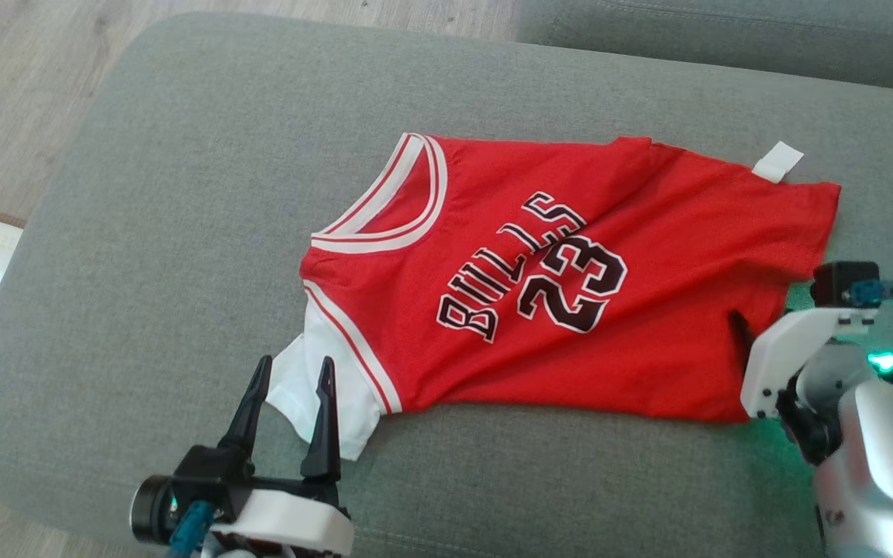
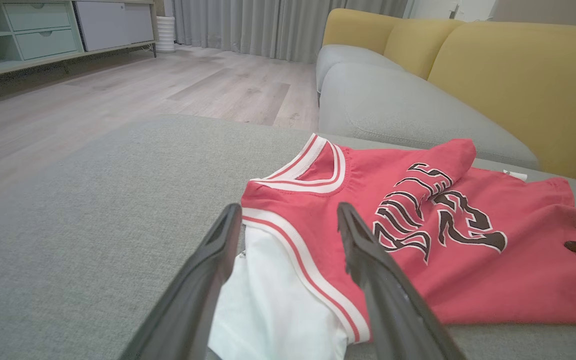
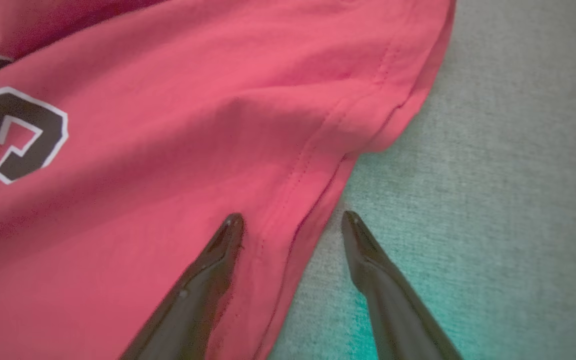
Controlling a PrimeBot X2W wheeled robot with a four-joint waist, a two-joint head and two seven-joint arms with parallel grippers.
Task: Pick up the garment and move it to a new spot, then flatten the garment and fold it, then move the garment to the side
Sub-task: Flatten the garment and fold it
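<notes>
Standing with fingers spread, the left gripper (image 1: 295, 370) hovers at the white sleeve (image 1: 353, 422) of the red jersey (image 1: 648, 256), holding nothing; the right gripper (image 3: 293, 218), likewise apart and empty, straddles the jersey's opposite edge, one finger over red cloth, the other over bare cushion; the jersey lies spread, lettering up and lightly creased, on the grey sofa cushion (image 1: 183, 194); a white tag (image 1: 777, 161) pokes out at its far edge; wooden floor (image 1: 12, 77) lies beyond.
</notes>
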